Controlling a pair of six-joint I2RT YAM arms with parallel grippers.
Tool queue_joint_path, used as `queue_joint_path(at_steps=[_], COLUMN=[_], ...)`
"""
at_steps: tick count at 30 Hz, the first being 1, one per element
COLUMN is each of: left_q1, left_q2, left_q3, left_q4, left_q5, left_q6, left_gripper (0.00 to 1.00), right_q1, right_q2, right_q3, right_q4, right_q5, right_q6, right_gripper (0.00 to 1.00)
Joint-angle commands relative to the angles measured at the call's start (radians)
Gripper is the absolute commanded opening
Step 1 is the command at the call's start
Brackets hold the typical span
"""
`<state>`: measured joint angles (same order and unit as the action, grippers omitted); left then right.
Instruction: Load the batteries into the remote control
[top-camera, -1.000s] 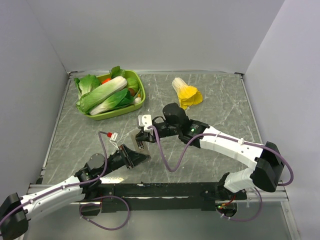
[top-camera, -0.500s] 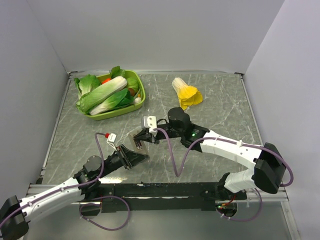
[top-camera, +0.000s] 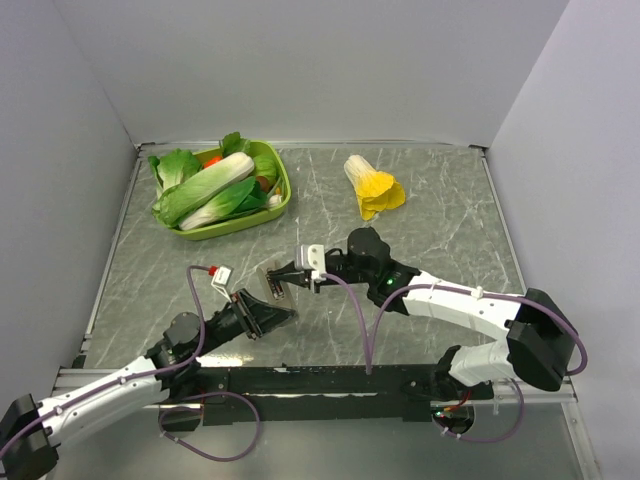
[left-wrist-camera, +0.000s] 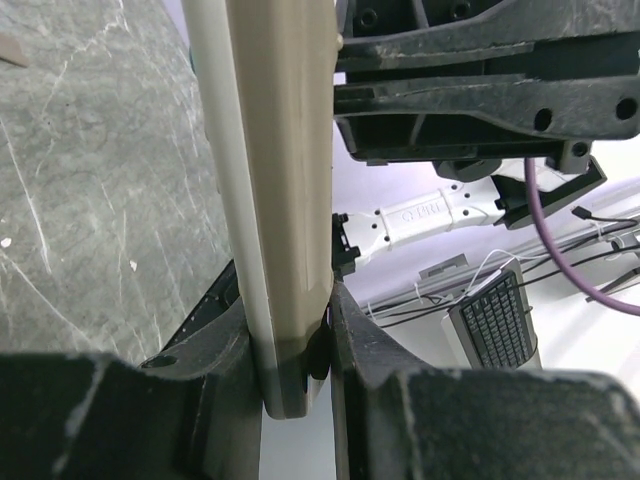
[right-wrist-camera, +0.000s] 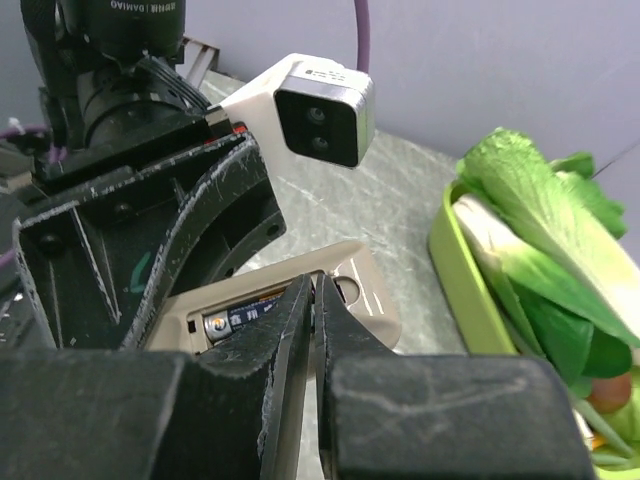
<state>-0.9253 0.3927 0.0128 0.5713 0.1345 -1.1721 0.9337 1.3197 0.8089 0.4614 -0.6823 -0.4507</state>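
Since a second ago, the right arm's wrist and its white camera block have slid toward the lower right of the top view, and the right gripper has drawn its fingers together. Only a thin slit shows between them, and nothing is visible in it. Nearest the bases, at lower left of centre in the top view, the left gripper is clenched on the bottom end of the slim grey-beige and white rectangular remote control, which it holds off the table. The right gripper's tips sit at the remote's opened back compartment, where one dark cylindrical battery lies in its slot. From these views I cannot tell whether the tips touch it. Around both grippers the grey marbled table is bare, with the most room to the right. Its left and right edges carry metal rails close to plain walls. Farther back, at upper left, a lime-green plastic tray of green-and-white toy vegetables stands well apart. A yellow-and-white toy cabbage lies at upper centre, just beyond the right arm and short of the back edge.
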Motion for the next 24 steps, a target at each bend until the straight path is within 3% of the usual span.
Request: queue_joint_path(at_steps=[1,14,24], left_q1=[0.0,0.0,0.0], left_q2=[-0.095,-0.052,0.038], left_q3=[0.029,0.064,0.007], left_q4=[0.32,0.196,0.067], left_q5=[0.011,0.022,-0.062], left_q6=[0.052,0.049,0.069], left_gripper=[0.01,0.02,0.01], right_q1=[-0.009,0.057,0.08], right_q2=[0.01,-0.031,-0.137], right_q3=[-0.123,-0.103,0.001], right_q4=[-0.139,-0.227,-0.259], right_q5=[0.081,0.277,0.26], right_q6=[-0.042,-0.258,-0.08], right_gripper=[0.13,0.26,0.43])
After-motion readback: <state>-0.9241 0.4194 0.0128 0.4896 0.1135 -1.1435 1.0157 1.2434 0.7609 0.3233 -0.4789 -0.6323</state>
